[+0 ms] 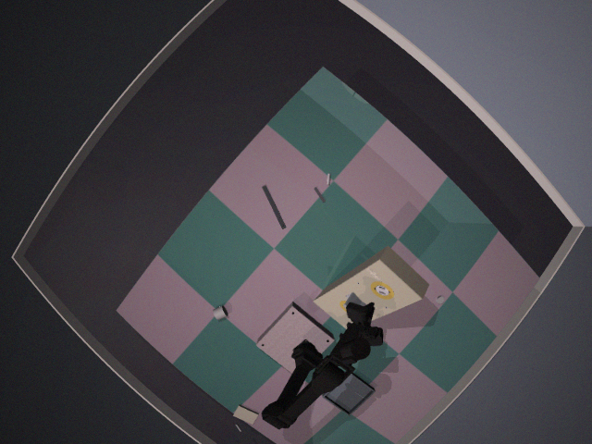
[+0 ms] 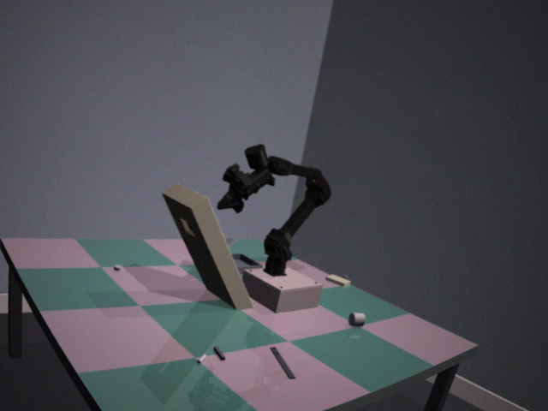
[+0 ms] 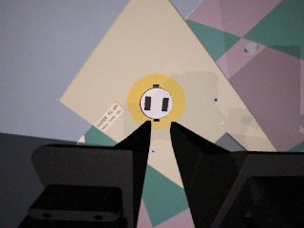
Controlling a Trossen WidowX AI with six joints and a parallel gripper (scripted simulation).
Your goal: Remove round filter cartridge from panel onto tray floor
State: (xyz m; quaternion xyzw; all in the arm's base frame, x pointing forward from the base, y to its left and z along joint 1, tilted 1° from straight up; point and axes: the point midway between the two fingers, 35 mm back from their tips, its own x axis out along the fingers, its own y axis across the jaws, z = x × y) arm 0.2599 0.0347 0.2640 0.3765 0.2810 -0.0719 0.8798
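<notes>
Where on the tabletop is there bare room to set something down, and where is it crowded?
One patch lies between the dark strip and the grey cylinder. Another lies between that cylinder and the robot's base. It is crowded where the base, panel and tray stand close, under the arm.
</notes>
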